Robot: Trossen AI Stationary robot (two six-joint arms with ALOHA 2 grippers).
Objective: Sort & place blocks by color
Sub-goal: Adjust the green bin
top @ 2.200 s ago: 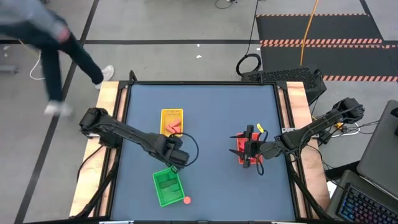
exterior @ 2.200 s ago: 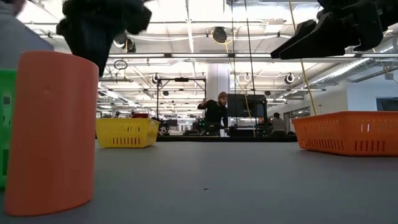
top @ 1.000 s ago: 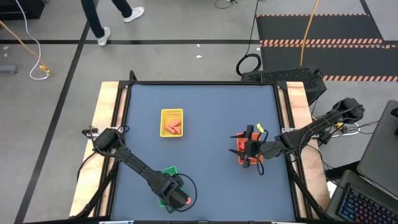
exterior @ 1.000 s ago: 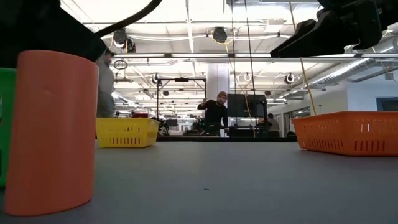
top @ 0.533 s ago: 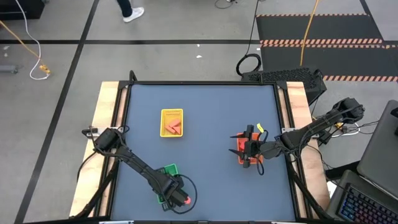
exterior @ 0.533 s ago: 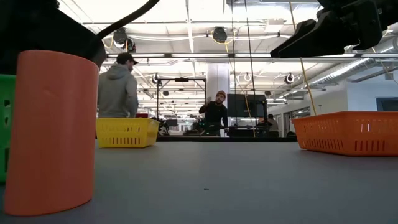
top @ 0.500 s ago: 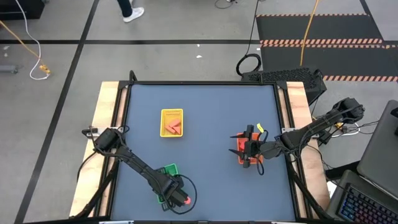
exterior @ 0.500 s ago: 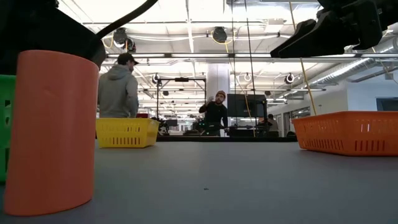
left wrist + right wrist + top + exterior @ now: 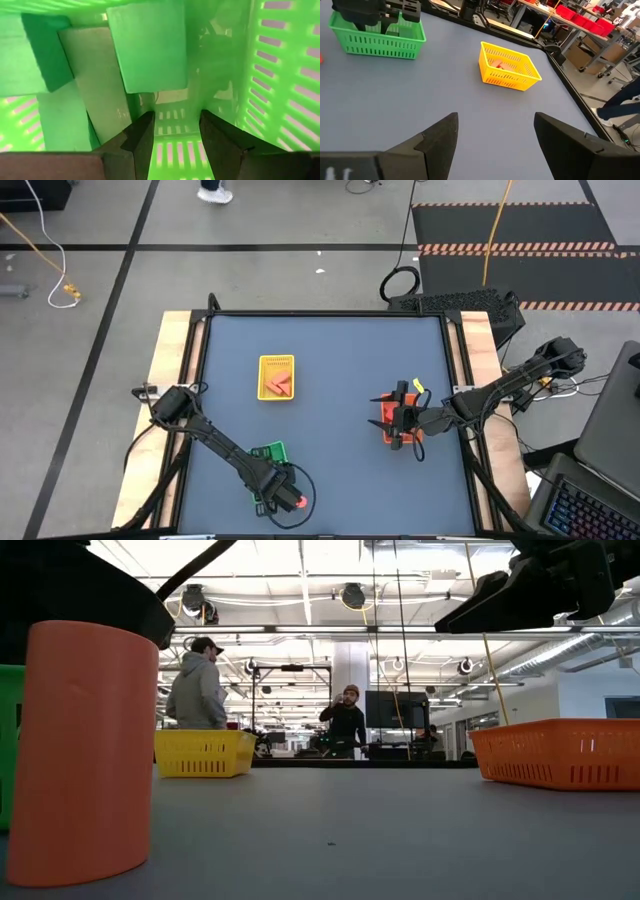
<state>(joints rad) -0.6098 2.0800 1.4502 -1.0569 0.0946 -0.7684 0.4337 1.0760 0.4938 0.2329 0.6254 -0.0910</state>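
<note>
My left gripper (image 9: pixel 268 488) is down inside the green tray (image 9: pixel 268 453) near the table's near edge. In its wrist view its open fingers (image 9: pixel 141 136) stand over the tray's slotted floor (image 9: pixel 176 150), with nothing between them. Several green blocks (image 9: pixel 147 45) lie just ahead of them in the tray. A salmon round block (image 9: pixel 300 502) stands upright on the table beside that tray and fills the left of the low view (image 9: pixel 85 750). Salmon blocks (image 9: pixel 278 385) lie in the yellow tray (image 9: pixel 277 363). My right gripper (image 9: pixel 392 423) hovers open over the red tray (image 9: pixel 384 430).
The red tray (image 9: pixel 560 752) and the yellow tray (image 9: pixel 203 753) sit on the grey table, with bare table between them (image 9: pixel 420 95). The left arm (image 9: pixel 215 442) slants across the table's left near part. People stand in the room beyond the far edge.
My left gripper has moved down into the green tray; neither my right gripper nor any block has visibly moved. A person in the room behind the table has walked into the low view and stands beyond the yellow tray.
</note>
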